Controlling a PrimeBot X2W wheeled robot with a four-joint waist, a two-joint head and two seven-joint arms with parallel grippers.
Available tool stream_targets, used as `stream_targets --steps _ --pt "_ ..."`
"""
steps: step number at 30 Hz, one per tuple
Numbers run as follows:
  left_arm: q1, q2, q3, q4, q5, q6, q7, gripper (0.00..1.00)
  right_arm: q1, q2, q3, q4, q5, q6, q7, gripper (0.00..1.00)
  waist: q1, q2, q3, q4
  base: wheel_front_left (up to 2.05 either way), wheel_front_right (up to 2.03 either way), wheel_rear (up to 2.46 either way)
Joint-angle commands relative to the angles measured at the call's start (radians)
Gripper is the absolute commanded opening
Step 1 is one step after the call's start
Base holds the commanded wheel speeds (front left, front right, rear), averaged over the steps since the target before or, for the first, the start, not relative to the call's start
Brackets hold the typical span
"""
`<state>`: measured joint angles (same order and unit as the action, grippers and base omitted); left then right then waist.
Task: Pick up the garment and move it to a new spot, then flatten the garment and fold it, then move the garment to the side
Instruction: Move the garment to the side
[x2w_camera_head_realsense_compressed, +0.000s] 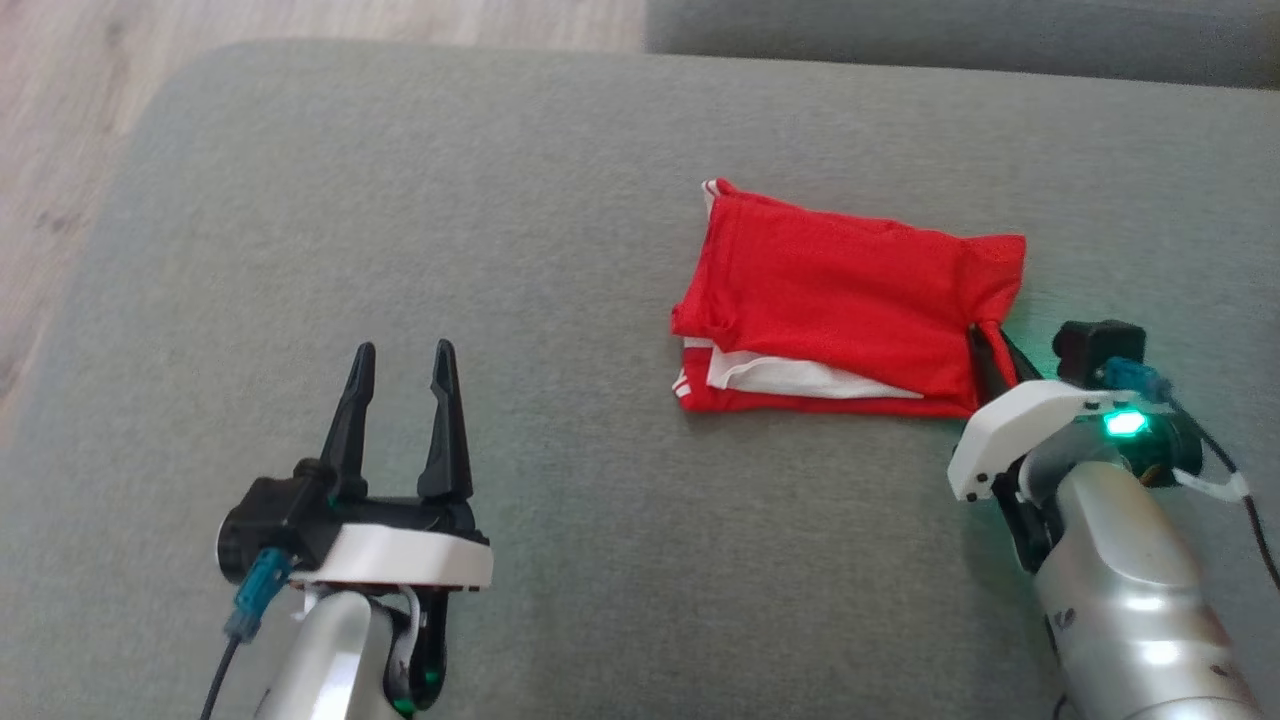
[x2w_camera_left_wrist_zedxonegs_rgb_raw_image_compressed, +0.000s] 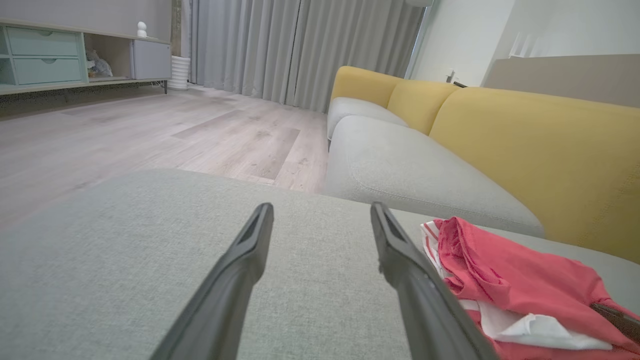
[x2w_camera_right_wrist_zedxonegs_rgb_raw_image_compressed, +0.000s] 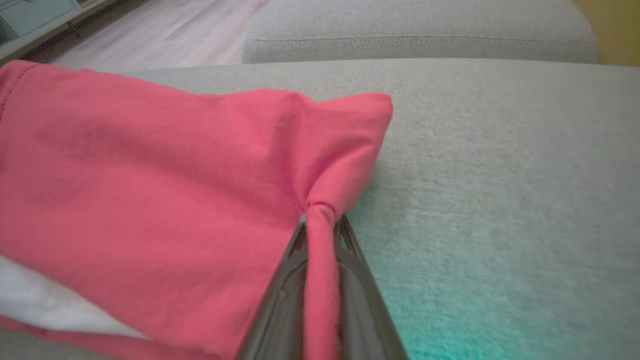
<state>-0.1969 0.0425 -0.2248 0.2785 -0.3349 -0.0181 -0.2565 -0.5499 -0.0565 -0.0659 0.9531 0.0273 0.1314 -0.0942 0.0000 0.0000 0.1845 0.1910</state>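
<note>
The garment (x2w_camera_head_realsense_compressed: 850, 300) is red with white trim and lies folded in a rough rectangle on the grey cushion (x2w_camera_head_realsense_compressed: 500, 200). My right gripper (x2w_camera_head_realsense_compressed: 988, 345) is at its near right corner, shut on a pinch of the red cloth. In the right wrist view the garment (x2w_camera_right_wrist_zedxonegs_rgb_raw_image_compressed: 150, 190) bunches into a ridge between the two dark fingers of my right gripper (x2w_camera_right_wrist_zedxonegs_rgb_raw_image_compressed: 320, 222). My left gripper (x2w_camera_head_realsense_compressed: 402, 370) hovers open over bare cushion well to the left of the garment. The left wrist view has the left gripper (x2w_camera_left_wrist_zedxonegs_rgb_raw_image_compressed: 320, 215) open, with the garment (x2w_camera_left_wrist_zedxonegs_rgb_raw_image_compressed: 510, 280) at the lower right.
Wooden floor (x2w_camera_head_realsense_compressed: 60, 150) lies beyond the cushion's left edge. The left wrist view has a yellow-backed sofa (x2w_camera_left_wrist_zedxonegs_rgb_raw_image_compressed: 500, 130) with grey seats behind the cushion, curtains (x2w_camera_left_wrist_zedxonegs_rgb_raw_image_compressed: 300, 45), and a low cabinet (x2w_camera_left_wrist_zedxonegs_rgb_raw_image_compressed: 75, 55) across the floor.
</note>
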Motion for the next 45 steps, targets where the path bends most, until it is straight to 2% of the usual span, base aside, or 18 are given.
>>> stream_targets --steps 1,5,10,17,21,25,30,33,41,43,45 --pt "-0.019 0.008 0.03 -0.037 -0.002 -0.001 -0.005 1.0 -0.022 0.001 0.031 -0.016 -0.029 -0.001 -0.025 0.0 0.0 0.0 -0.021 -0.029 0.0 0.0 0.0" --pt "-0.016 0.008 0.018 -0.055 -0.004 0.001 -0.005 1.0 -0.033 -0.031 0.063 -0.043 -0.073 -0.001 -0.051 0.0 0.0 0.0 -0.044 -0.077 0.0 0.0 0.0" --pt "-0.012 0.008 -0.014 -0.074 -0.012 0.008 -0.005 1.0 -0.043 -0.117 0.133 -0.122 -0.095 -0.001 -0.031 0.0 0.0 0.0 -0.05 -0.148 0.0 0.0 0.0" --pt "-0.031 0.008 -0.025 -0.082 0.002 0.013 -0.005 1.0 -0.053 -0.326 0.174 -0.287 -0.05 -0.001 0.064 0.0 0.0 0.0 0.002 -0.235 0.0 0.0 0.0" --pt "-0.049 0.008 -0.03 -0.078 0.006 0.006 -0.005 1.0 -0.041 -0.438 0.148 -0.363 -0.031 -0.001 0.118 0.0 0.0 0.0 0.041 -0.261 0.0 0.0 0.0" --pt "-0.071 0.008 -0.036 -0.077 0.011 0.003 -0.005 1.0 -0.021 -0.516 0.101 -0.428 -0.043 -0.001 0.169 0.0 0.0 0.0 0.079 -0.274 0.0 0.0 0.0" --pt "-0.091 0.008 -0.043 -0.074 0.014 -0.001 -0.005 1.0 0.014 -0.557 0.034 -0.488 -0.063 -0.001 0.217 0.0 0.0 0.0 0.112 -0.276 0.0 0.0 0.0" --pt "-0.103 0.008 -0.043 -0.071 0.013 -0.006 -0.005 1.0 0.051 -0.577 -0.044 -0.541 -0.094 -0.001 0.264 0.0 0.0 0.0 0.139 -0.274 0.0 0.0 0.0" --pt "-0.118 0.008 -0.032 -0.061 0.023 -0.015 -0.005 1.0 0.09 -0.548 -0.124 -0.621 -0.119 -0.001 0.305 0.0 0.0 0.0 0.157 -0.278 0.0 0.0 0.0" --pt "-0.122 0.008 -0.033 -0.056 0.024 -0.016 -0.005 1.0 0.089 -0.53 -0.134 -0.634 -0.127 -0.001 0.302 1.0 0.0 0.0 0.155 -0.279 0.0 0.0 0.0" --pt "-0.125 0.008 -0.033 -0.053 0.025 -0.017 -0.005 1.0 0.09 -0.51 -0.134 -0.649 -0.136 -0.001 0.301 1.0 0.0 0.0 0.145 -0.28 0.0 0.0 0.0"
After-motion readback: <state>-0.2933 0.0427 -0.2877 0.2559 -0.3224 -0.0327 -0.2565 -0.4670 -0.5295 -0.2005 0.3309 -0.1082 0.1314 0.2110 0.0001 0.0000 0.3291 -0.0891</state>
